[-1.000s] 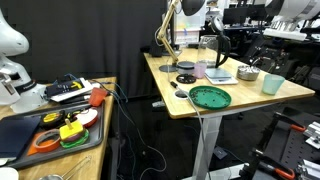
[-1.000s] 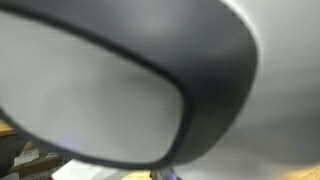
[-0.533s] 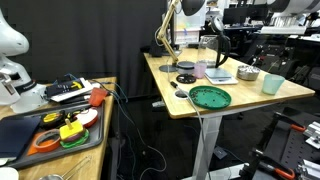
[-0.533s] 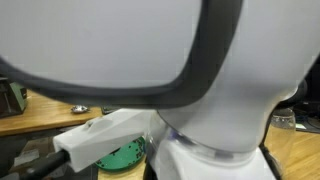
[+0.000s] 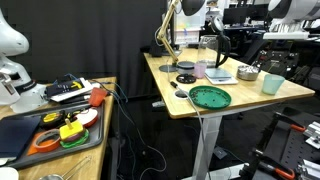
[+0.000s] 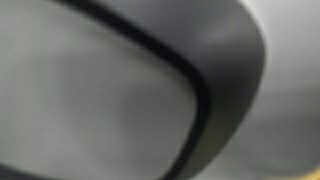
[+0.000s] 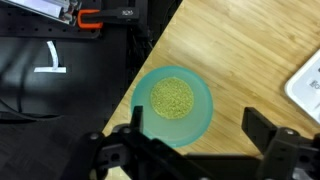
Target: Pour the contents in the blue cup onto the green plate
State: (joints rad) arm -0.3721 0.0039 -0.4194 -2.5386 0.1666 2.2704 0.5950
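Observation:
The blue cup (image 7: 201, 101) stands upright on the wooden table, seen from above in the wrist view, with the yellowish contents (image 7: 172, 97) heaped in its bottom. My gripper (image 7: 197, 123) is open above it. The cup lies between the fingers, close to the left one and far from the right one. In an exterior view the cup (image 5: 272, 84) stands near the table's right end. The green plate (image 5: 210, 97) lies at the table's front edge, left of the cup.
A grey metal bowl (image 5: 247, 74), a clear jug (image 5: 207, 50) and small black discs (image 5: 185, 78) stand behind the plate. The table edge (image 7: 135, 70) runs close beside the cup. A white object (image 7: 306, 85) lies to the right. The arm's body (image 6: 150, 80) fills an exterior view.
The arm's body has shifted across the blocked exterior view. The cup, plate and other table objects have not moved.

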